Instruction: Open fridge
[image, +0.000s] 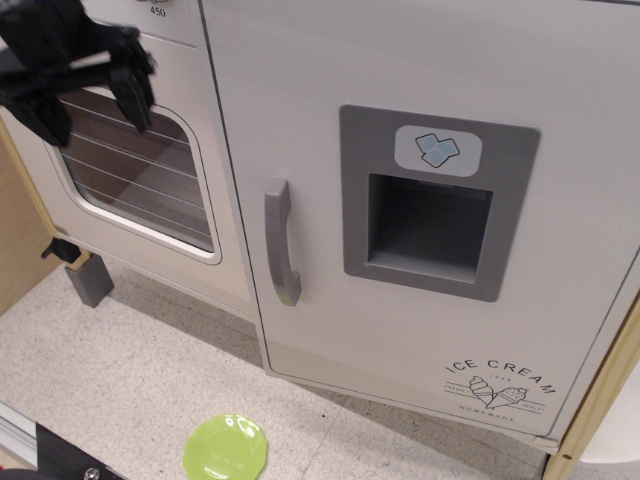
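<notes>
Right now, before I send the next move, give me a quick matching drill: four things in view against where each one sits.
Things:
1. pincer
2. handle
3. plate
4. ice-cube sticker

Places:
A. on the floor, bottom of view
B. above the grey recess
C. top left, in front of the oven window
D. left side of the fridge door

Pairs: 1-C, 2-D, 3-A, 4-B

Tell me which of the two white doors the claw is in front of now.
The oven door, with striped window, left of the fridge. The claw hangs before its upper left corner, away from the fridge's grey handle.
</notes>
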